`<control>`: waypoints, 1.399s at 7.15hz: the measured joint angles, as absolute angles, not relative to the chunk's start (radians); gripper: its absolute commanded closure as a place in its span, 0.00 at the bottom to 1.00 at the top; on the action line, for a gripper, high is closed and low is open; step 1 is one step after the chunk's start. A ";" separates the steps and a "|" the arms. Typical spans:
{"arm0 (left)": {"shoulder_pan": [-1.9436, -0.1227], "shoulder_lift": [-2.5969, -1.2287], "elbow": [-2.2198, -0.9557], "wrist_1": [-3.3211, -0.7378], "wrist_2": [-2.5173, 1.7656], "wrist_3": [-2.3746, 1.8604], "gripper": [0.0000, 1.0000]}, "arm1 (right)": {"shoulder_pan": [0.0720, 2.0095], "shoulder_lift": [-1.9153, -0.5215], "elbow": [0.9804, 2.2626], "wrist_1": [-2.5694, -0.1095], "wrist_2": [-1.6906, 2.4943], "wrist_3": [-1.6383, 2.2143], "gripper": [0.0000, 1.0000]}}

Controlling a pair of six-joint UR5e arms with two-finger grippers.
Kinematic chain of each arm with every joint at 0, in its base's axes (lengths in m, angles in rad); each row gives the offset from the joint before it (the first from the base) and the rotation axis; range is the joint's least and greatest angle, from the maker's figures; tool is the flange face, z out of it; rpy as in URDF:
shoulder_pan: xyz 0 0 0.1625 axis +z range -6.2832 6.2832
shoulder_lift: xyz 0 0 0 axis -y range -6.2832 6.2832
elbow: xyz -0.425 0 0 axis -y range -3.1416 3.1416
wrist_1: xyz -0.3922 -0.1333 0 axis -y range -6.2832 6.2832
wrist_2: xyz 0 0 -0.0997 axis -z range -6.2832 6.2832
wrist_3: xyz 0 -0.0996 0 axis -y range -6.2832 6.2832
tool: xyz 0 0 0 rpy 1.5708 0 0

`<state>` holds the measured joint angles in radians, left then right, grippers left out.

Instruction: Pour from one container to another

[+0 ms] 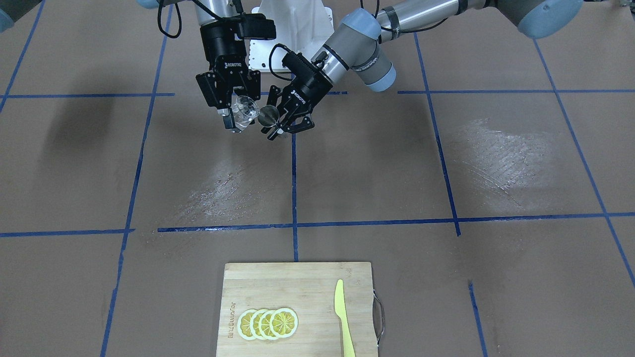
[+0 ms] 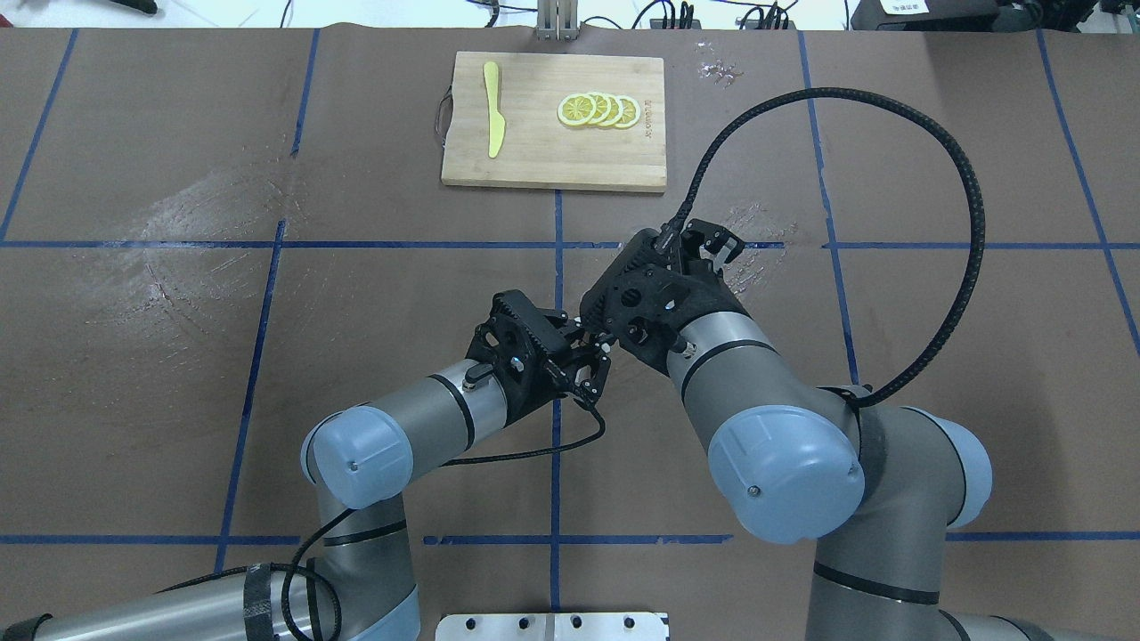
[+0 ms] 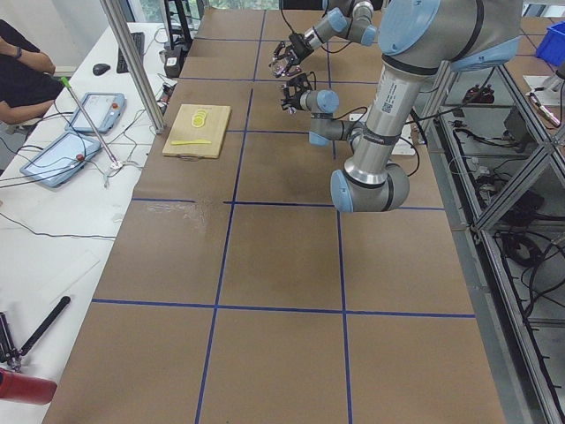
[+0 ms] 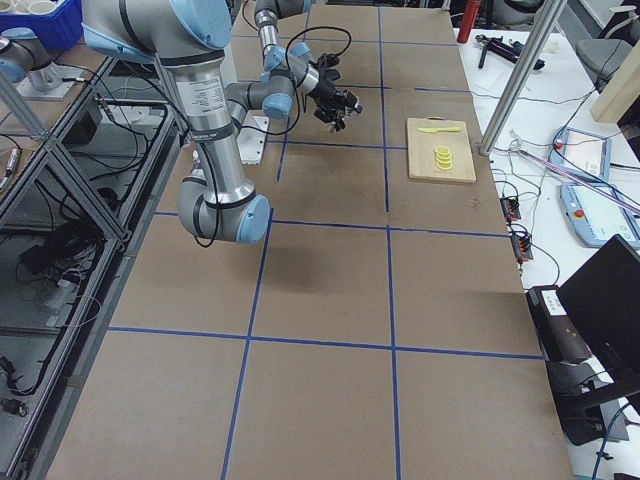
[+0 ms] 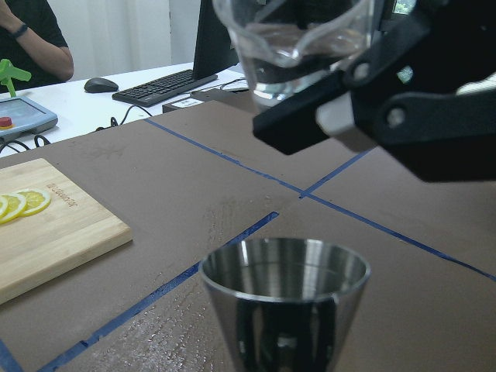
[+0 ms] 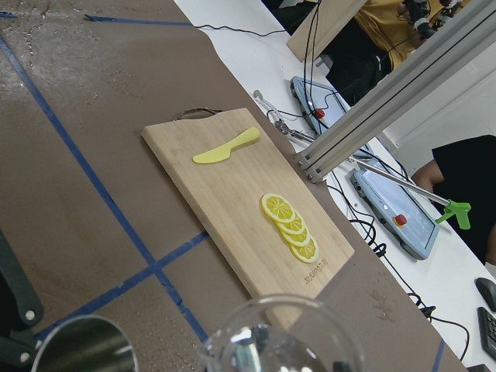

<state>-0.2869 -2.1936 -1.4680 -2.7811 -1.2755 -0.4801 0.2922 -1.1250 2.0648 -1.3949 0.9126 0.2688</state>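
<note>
Shows both arms meeting above the middle of the table (image 1: 446, 163), well out from the robot base and over the centre tape line (image 1: 294, 188).

Shows the left gripper (image 1: 276, 119) clamped on a steel cup (image 1: 268, 114), fingers pressed to its sides, the cup aloft and clear of the table.

Shows the right gripper (image 1: 238, 108) clamped likewise on a clear glass (image 1: 245, 113), also aloft, just beside the cup on the robot's right, the two vessels near but apart.

Presents, in the left wrist view, the cup upright in the foreground, mouth open upward, with the glass base above and beyond it in the frame. Presents, in the right wrist view, the glass rim in the foreground and the cup rim low at the frame's left.

Gives no sure sign of liquid in either vessel: cannot tell.

Places a wooden board (image 1: 297, 282) at the far edge of the table, well apart from both grippers and roughly in line with the centre tape line.

Sets on the board four overlapping lemon slices (image 1: 268, 323) toward the right and a yellow knife (image 1: 342, 317) toward the left, knife and slices apart.

Marks two pale sheen patches (image 1: 496, 153) on the table, one left and one right of centre.

Includes, in the left side view, an operator (image 3: 22, 66) seated at a desk beyond the far edge.
</note>
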 measured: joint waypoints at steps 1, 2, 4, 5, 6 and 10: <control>-0.287 -2.194 -1.468 -2.781 -1.275 -0.480 1.00 | 0.287 -1.121 2.063 -1.396 0.886 0.233 1.00; -0.287 -2.194 -1.468 -2.781 -1.276 -0.480 1.00 | 0.280 -1.113 2.060 -1.403 0.865 0.205 1.00; -0.287 -2.194 -1.468 -2.781 -1.276 -0.480 1.00 | 0.270 -1.091 2.051 -1.434 0.848 0.183 1.00; -0.287 -2.194 -1.468 -2.781 -1.275 -0.480 1.00 | 0.267 -1.086 2.047 -1.440 0.837 0.164 1.00; -0.287 -2.194 -1.468 -2.781 -1.275 -0.480 1.00 | 0.265 -1.084 2.045 -1.442 0.818 0.121 1.00; -0.287 -2.194 -1.468 -2.782 -1.275 -0.480 1.00 | 0.259 -1.082 2.042 -1.446 0.759 -0.023 1.00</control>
<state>-0.2871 -2.1936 -1.4680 -2.7819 -1.2747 -0.4801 0.2592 -1.0820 2.0418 -1.4464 0.7593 -0.0231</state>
